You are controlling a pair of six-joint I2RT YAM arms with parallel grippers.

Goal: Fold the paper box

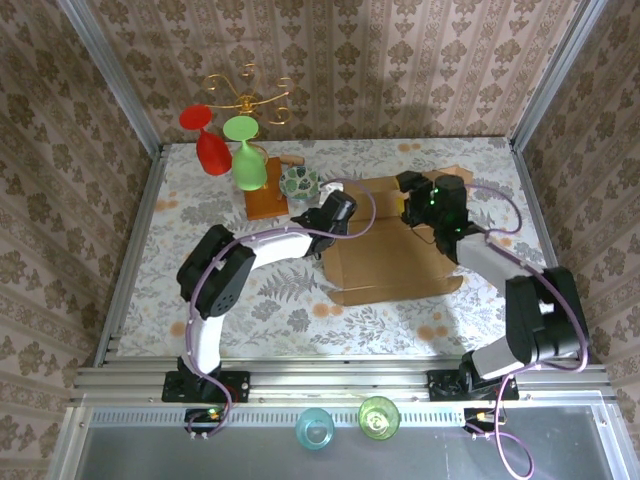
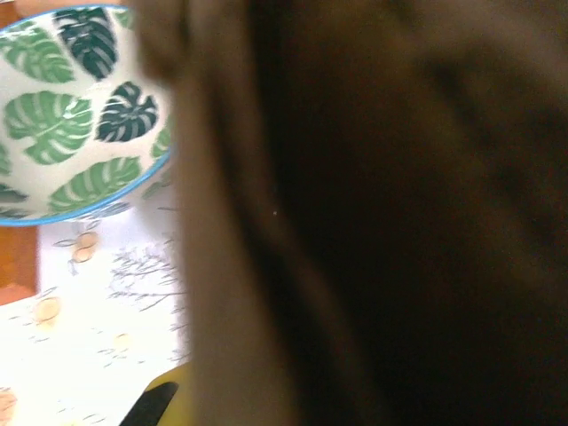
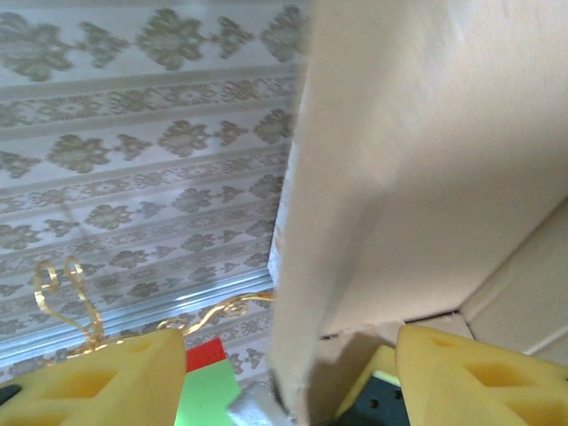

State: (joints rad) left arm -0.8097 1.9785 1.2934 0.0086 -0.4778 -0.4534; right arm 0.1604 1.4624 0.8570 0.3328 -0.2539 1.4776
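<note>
1. Right, from above, the paper box lies on the table, just right of centre, far flaps raised, and both arms meet at it.
2. The right wrist camera gets in closer. A tan flap of the box stands upright between the yellow fingers, which sit wide apart and pinch nothing, so the right gripper is spread.
3. The left wrist camera has dark, blurred cardboard pressed close to the lens, and the leaf-patterned bowl just beside it.
4. The left arm stretches forward and rightward, with the left gripper at the box's far left corner. I cannot tell whether its fingers are parted or closed.
5. The right arm bends in from the right, wrist over the box's far edge.
6. The count: two arms, one box, one bowl, one wooden board, two goblets, red and green, one gold rack, and two cups by the near rail.
</note>
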